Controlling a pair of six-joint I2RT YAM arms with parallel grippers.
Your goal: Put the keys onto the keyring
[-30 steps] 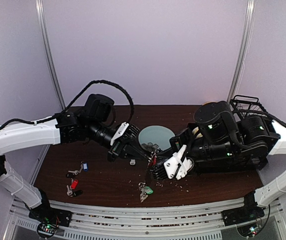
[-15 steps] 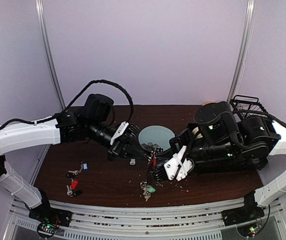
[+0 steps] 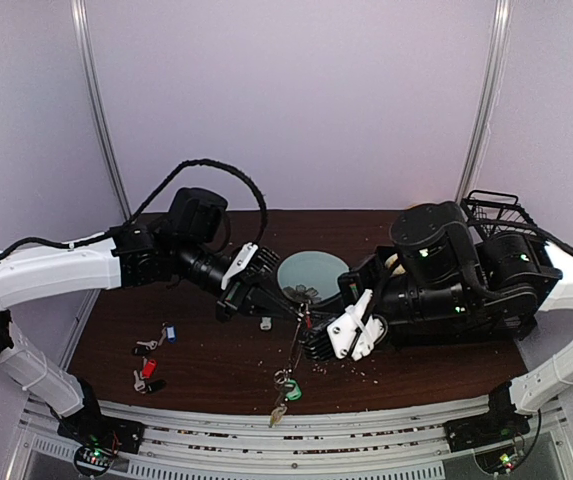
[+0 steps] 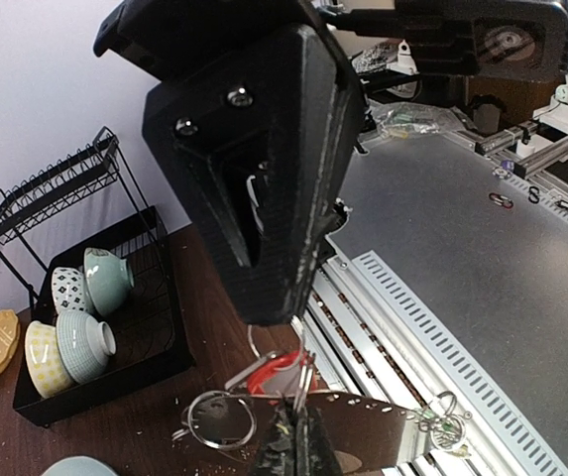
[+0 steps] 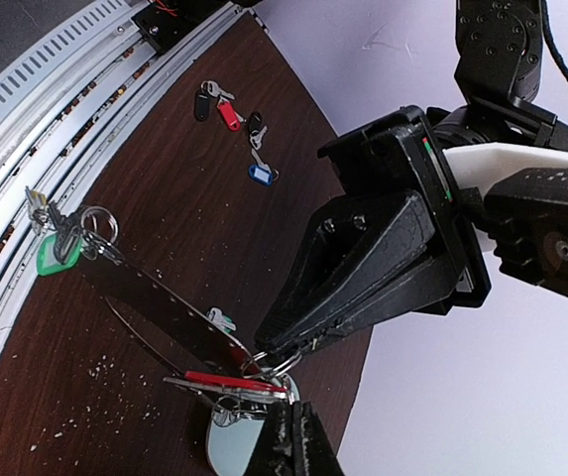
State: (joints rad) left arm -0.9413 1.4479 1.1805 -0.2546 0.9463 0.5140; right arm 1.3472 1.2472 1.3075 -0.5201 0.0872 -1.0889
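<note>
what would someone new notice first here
The left gripper and right gripper meet tip to tip above the middle of the table, both closed at the top of the keyring. The ring slants down toward the near edge, with a green-tagged key at its low end. A red-tagged key and a blue-tagged key lie loose on the table's left.

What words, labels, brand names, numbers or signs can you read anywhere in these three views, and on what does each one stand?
No text can be read in any view.
Green tag, blue tag and red tag on the table: no lettering shows; too small to tell.
Bowls: patterns only, no writing.
</note>
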